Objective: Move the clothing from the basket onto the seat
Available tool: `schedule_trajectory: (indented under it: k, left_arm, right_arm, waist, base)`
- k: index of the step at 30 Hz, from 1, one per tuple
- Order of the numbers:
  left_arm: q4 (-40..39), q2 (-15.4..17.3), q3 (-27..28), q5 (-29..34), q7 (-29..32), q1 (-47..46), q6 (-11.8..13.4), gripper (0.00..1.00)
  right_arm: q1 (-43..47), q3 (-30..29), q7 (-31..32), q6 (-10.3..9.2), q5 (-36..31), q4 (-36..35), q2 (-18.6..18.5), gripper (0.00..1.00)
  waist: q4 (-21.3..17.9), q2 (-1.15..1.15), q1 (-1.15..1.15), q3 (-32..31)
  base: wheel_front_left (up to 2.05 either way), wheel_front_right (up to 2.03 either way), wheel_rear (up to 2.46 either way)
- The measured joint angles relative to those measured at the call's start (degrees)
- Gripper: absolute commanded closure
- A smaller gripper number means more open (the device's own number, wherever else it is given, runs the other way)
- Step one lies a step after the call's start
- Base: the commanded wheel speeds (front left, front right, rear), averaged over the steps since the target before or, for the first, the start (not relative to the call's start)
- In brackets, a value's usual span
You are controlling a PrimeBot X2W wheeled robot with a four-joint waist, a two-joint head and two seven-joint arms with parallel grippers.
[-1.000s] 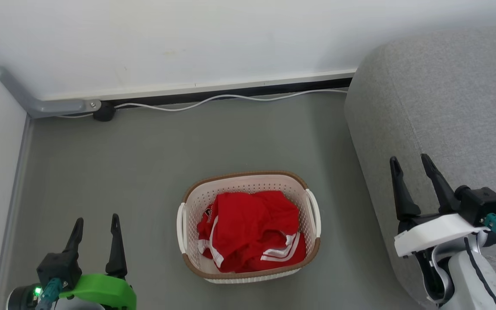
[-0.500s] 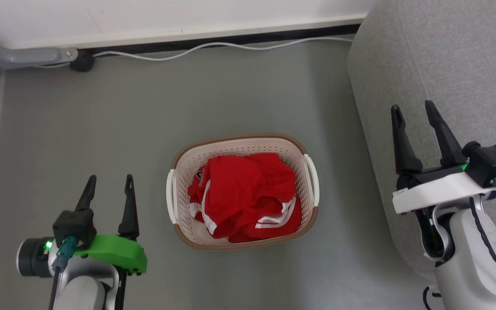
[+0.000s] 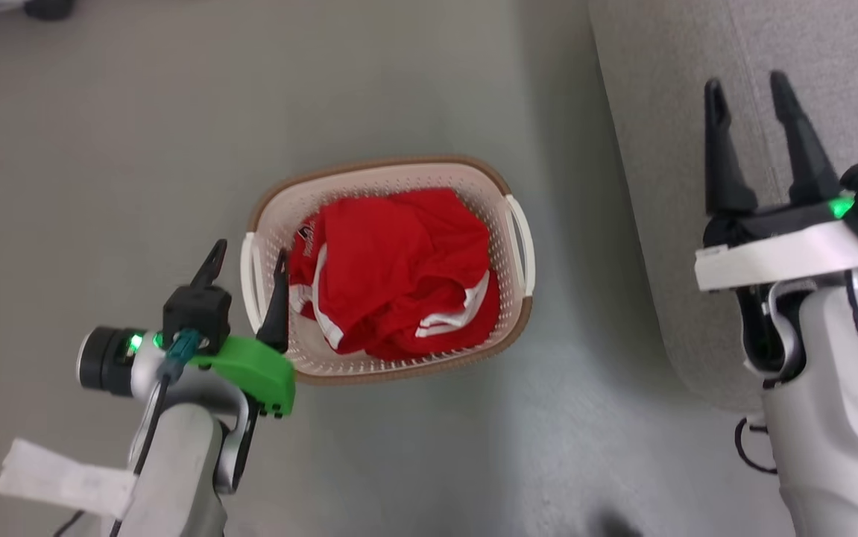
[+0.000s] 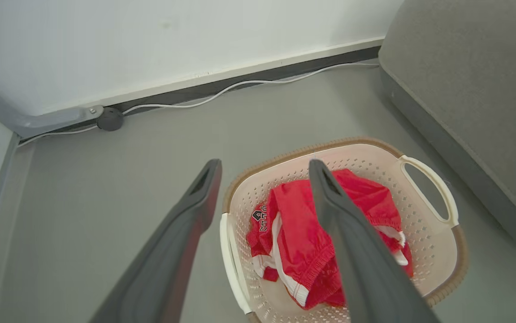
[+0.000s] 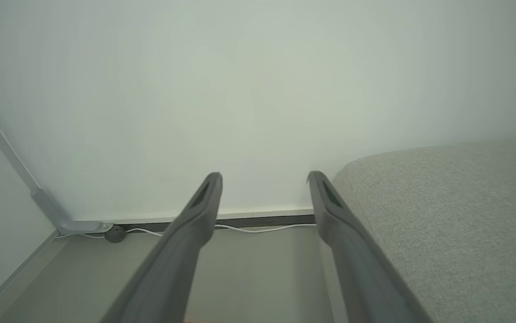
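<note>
The cream perforated basket (image 3: 369, 367) with a brown rim stands on the grey floor, and the red clothing (image 3: 391, 268) with white stripes lies bunched inside it. My left gripper (image 3: 250, 252) is open at the basket's left handle, one finger over the rim, with nothing between its fingers. In the left wrist view the left gripper (image 4: 264, 163) looks down at the clothing (image 4: 302, 224) and the basket (image 4: 459, 242). My right gripper (image 3: 745, 82) stands open and empty over the edge of the light-grey seat (image 3: 660, 149). In the right wrist view the right gripper (image 5: 264, 175) faces the wall, with the seat (image 5: 441, 215) to its right.
The seat (image 4: 464, 89) stands close to the basket's right side, with a narrow strip of floor between them. A white cable (image 4: 240, 85), a black plug (image 4: 110, 119) and a grey conduit (image 4: 51, 121) run along the wall's base. Open floor lies left of the basket.
The head camera has tilted down, so the whole picture has shifted. My left gripper has come right to the basket's left handle. Both grippers stay open.
</note>
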Motion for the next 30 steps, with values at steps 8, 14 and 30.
schedule_trajectory:
  k: [8,14,30]
  left_arm:
    - [4.2,-0.4,-3.9,3.6,2.3,-7.4,-1.8,0.0]
    - [7.6,-1.1,-6.9,6.3,4.0,-12.2,-3.2,0.0]
    - [16.3,-1.5,-14.3,12.3,6.9,-23.8,-8.0,0.0]
  right_arm:
    - [-6.3,-2.6,0.0,-1.2,1.4,-1.4,0.0,0.0]
    - [-11.2,-3.6,0.0,-1.65,2.4,-2.0,0.0,0.0]
    - [-20.6,-2.1,-0.1,-1.63,3.6,-1.9,0.2,0.0]
  waist:
    - [-1.6,0.0,0.0,6.5]
    - [-2.6,0.0,0.0,11.5]
    - [-5.7,0.0,0.01,25.0]
  base:
    - [0.0,0.0,0.0]
    - [0.0,0.0,0.0]
    - [0.0,0.0,0.0]
